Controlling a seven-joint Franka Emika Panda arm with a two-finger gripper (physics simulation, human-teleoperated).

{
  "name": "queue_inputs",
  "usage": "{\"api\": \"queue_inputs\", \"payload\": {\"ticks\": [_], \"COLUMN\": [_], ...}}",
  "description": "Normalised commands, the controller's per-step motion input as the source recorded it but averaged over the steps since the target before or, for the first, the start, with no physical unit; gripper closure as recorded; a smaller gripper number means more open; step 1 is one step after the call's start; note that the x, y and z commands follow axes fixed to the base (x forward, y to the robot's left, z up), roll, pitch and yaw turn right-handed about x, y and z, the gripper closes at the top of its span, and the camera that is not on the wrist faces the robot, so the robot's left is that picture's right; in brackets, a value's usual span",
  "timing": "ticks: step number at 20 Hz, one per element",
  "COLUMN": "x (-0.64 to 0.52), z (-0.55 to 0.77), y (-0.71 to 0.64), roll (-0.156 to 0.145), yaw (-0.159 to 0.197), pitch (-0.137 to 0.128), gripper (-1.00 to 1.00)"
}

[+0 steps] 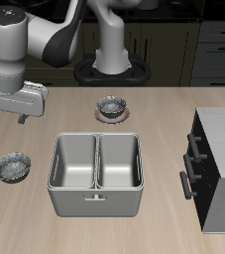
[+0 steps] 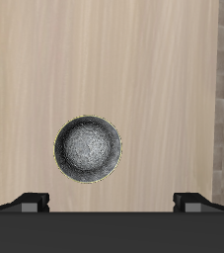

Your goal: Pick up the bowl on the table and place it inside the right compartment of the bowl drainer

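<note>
On the pale wood table [image 1: 154, 119], the bowl [image 1: 12, 167] sits near one side edge, untouched. The gripper [image 2: 112, 201] hangs above, spread wide and empty; centring before descending would help.

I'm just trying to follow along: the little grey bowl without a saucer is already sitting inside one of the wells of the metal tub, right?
Not quite. The bowl lies on the table beside the bowl drainer, not in a well; both wells are empty in the exterior view. The gripper hangs above it, holding nothing.
</note>
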Motion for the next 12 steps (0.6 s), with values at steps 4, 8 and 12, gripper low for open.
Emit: {"api": "queue_inputs", "payload": {"ticks": [4,8,12], "x": [-0.06,-0.07,-0.02], "z": [-0.29,-0.33,-0.27], "y": [-0.25,-0.15,-0.05], "roll": [-0.035,-0.02,-0.022], "yaw": [-0.038,-0.025,0.005], "pitch": [0.021,0.024,-0.015], "gripper": [-1.0,-1.0,-1.0]}}
